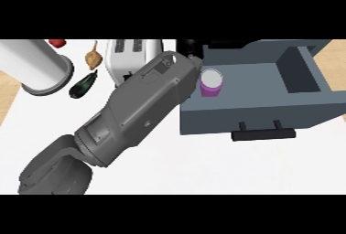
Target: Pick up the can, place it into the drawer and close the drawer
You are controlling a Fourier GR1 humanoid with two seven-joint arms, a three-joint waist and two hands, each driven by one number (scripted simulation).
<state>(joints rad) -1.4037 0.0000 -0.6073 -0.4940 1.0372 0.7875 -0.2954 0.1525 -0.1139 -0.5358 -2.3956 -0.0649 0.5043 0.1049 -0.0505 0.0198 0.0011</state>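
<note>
A purple can (211, 83) with a white top stands upright inside the open grey-blue drawer (270, 107), in its left part. My left forearm reaches diagonally from the lower left up to the drawer's left rim, its wrist right beside the can. Only a bit of the black left hand (191, 46) shows, past the wrist at the drawer's back left corner; it does not appear to be on the can. The drawer's black handle (263, 135) faces the near side. My right hand shows nowhere.
A white toaster (128, 57) is partly hidden behind the forearm. Further left lie a dark eggplant (82, 85), a tan bulb (93, 57), a large white cylinder (37, 66) and a small red item (57, 43). Bare white counter (223, 169) lies below the drawer.
</note>
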